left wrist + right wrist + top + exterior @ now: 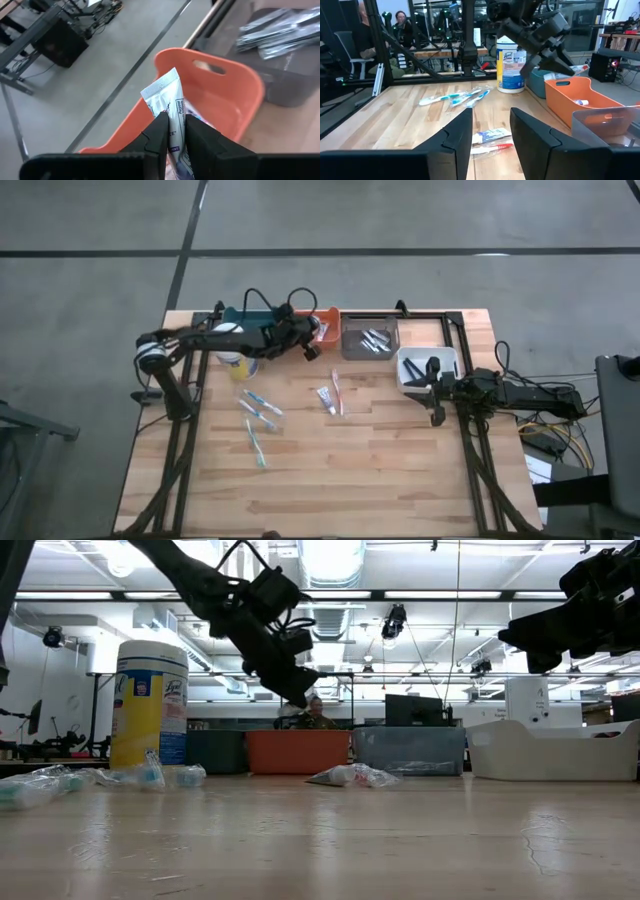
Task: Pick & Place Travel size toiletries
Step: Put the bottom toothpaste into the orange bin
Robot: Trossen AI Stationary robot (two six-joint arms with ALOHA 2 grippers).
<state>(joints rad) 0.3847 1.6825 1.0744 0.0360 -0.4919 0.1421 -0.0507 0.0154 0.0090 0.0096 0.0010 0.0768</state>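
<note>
2 dark fingers of the left gripper (174,131) are closed on a white mini tube (167,102) with blue print, pinching its lower body so the crimped end sticks out beyond the fingertips. This gripper hangs above the orange bin (225,100) at the far edge of the table (330,480), and in the low view it is clear of the bin's rim. At least 1 more item lies inside the orange bin. Just beside it stands the grey bin (369,340), holding several silvery packets, with the teal bin (238,316) on the other side and mostly hidden under the left arm. A wipes canister (150,703) with a yellow label stands near the teal bin. The right gripper (491,131) hovers with its fingers apart and nothing between them, next to the white bin (426,367) on the table's right side. On the bare wood between the arms lie 3 teal-blue toothbrushes (258,412) in clear wrappers, and well apart from them a second mini tube (325,398) just beside a pink toothbrush (338,392). People sit at desks in the room behind the table.
</note>
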